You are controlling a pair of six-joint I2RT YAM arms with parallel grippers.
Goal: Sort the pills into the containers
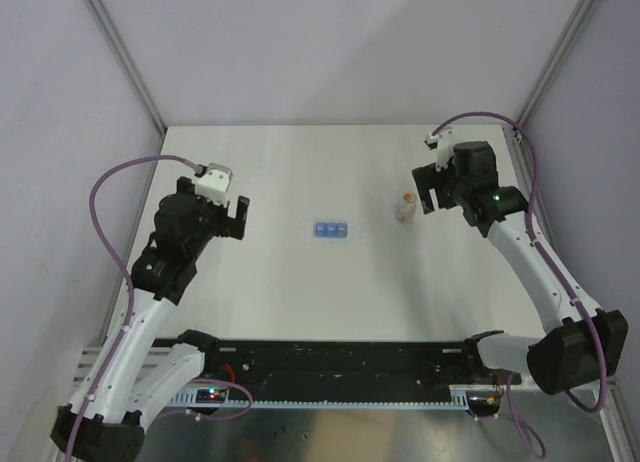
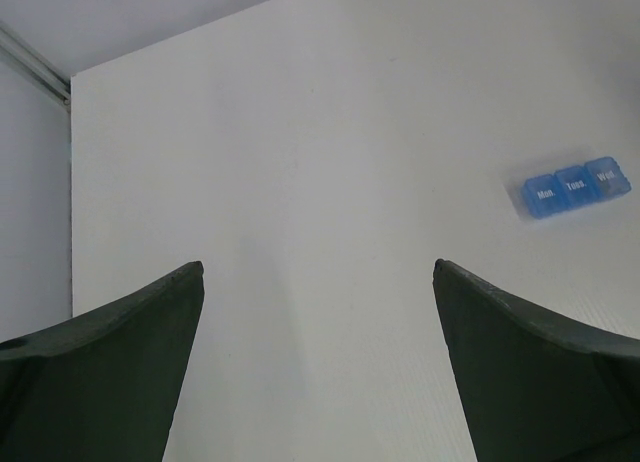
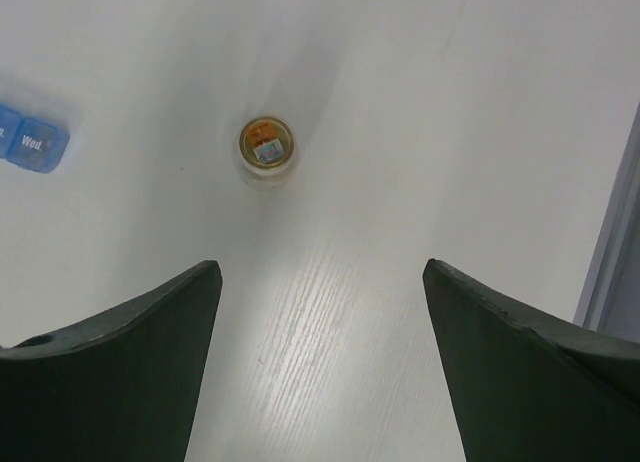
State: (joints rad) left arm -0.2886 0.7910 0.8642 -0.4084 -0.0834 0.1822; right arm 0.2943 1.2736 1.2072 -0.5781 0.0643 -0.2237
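The containers (image 1: pixel 330 230) are a small blue strip of three joined lidded compartments lying mid-table; it also shows in the left wrist view (image 2: pixel 575 187), and its end shows in the right wrist view (image 3: pixel 30 140). A small clear vial (image 1: pixel 404 208) stands upright to its right, with the pills showing as an orange-brown mass inside it from above (image 3: pixel 267 142). My left gripper (image 1: pixel 236 218) is open and empty, left of the strip. My right gripper (image 1: pixel 426 192) is open and empty, just right of the vial.
The white table (image 1: pixel 300 292) ends at a metal frame rail on the right (image 3: pixel 615 242) and at grey walls behind and to the left. A black rail with the arm bases runs along the near edge (image 1: pixel 340 362).
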